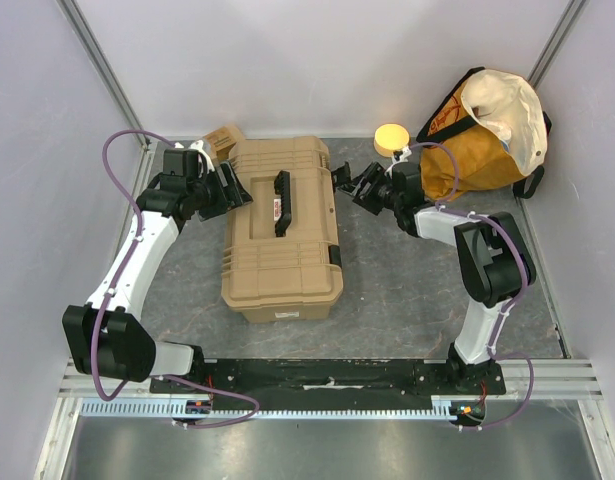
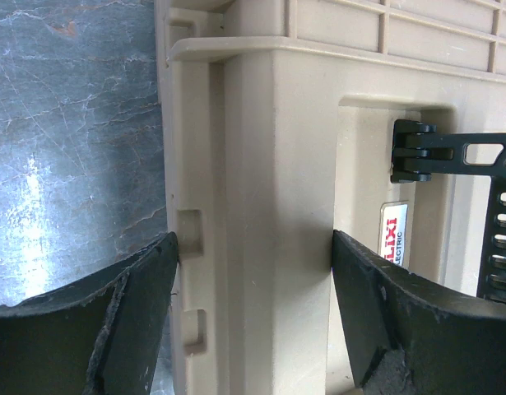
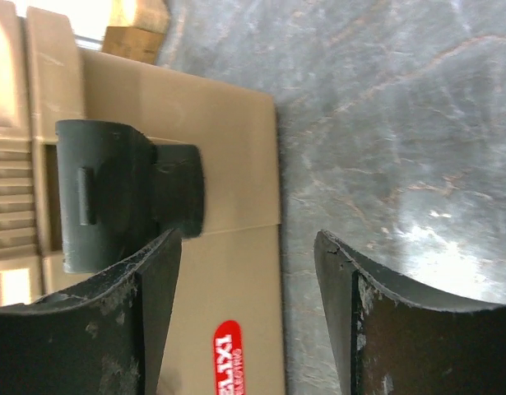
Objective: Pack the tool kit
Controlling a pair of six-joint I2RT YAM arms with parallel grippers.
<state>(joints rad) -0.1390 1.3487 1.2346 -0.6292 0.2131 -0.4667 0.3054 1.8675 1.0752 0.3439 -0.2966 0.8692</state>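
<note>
Left wrist, left jaws gripping tool kit (image 2: 277, 206); right jaws beside latch (image 3: 121, 193)

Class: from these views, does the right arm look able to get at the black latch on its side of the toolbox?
Probably yes: the right gripper hangs open right beside the latch on the toolbox, and nothing lies between them.
</note>
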